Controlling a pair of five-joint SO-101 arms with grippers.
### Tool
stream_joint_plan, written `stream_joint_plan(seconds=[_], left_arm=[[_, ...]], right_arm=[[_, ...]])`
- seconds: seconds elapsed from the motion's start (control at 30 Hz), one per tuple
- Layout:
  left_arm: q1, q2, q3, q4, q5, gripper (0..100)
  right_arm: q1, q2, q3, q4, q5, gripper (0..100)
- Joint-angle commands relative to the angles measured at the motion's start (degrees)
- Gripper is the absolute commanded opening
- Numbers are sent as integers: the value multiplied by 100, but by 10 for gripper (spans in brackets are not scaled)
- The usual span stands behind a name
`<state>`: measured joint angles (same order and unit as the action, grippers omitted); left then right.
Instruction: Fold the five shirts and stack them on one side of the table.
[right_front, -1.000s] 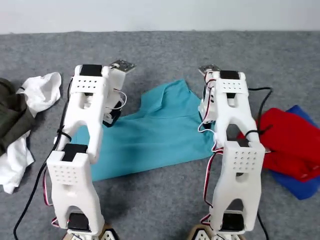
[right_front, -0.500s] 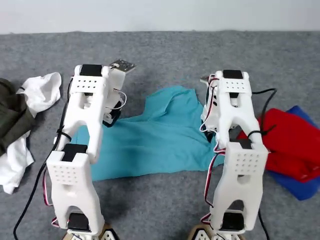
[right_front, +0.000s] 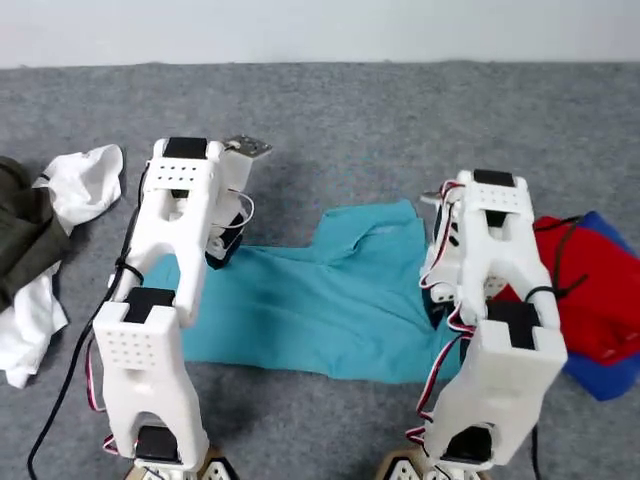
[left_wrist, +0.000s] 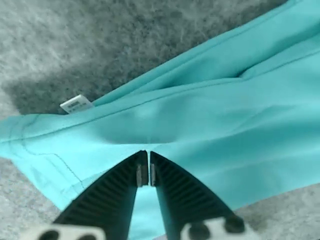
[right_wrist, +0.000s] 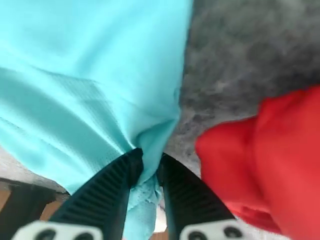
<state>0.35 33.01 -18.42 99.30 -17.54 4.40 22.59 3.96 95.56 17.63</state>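
A teal shirt (right_front: 320, 300) lies spread on the grey carpet between my two arms. My left gripper (left_wrist: 145, 170) is shut on a pinch of the teal shirt (left_wrist: 200, 120) near its hem, beside a small white label (left_wrist: 76, 104). My right gripper (right_wrist: 149, 165) is shut on a bunched fold of the teal shirt (right_wrist: 90, 75) at its edge, right beside the red shirt (right_wrist: 270, 165). In the high view the left arm (right_front: 170, 250) stands over the shirt's left end and the right arm (right_front: 490, 270) over its right end.
A red shirt (right_front: 600, 290) lies on a blue shirt (right_front: 610, 365) at the right. A white shirt (right_front: 80, 185) and a dark green shirt (right_front: 25, 235) lie crumpled at the left edge. Bare carpet stretches behind the arms.
The right arm has moved right and toward the near edge, dragging the teal shirt's right side with it. The shirt now lies lower and more stretched out. The left arm barely moved.
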Motion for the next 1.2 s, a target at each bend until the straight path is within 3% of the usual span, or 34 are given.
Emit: stream_joint_plan(seconds=[0.0,0.2,0.47,0.73,0.97,1.17], left_arm=[[70,-167,-22,123,9,15],[26,-167,119,123,-18,15],[123,-167,180,114,9,15],[202,-167,171,114,9,15],[220,-167,171,114,9,15],[193,-167,171,114,9,15]], right_arm=[[189,-321,62,-541,-26,47],[321,-426,9,-549,-818,273],[-567,-998,-1248,-338,-870,272],[-1596,-233,-1538,-2018,-932,132],[-1886,796,-1996,-2132,-1152,234],[-1895,1490,-2936,-2325,-1160,238]])
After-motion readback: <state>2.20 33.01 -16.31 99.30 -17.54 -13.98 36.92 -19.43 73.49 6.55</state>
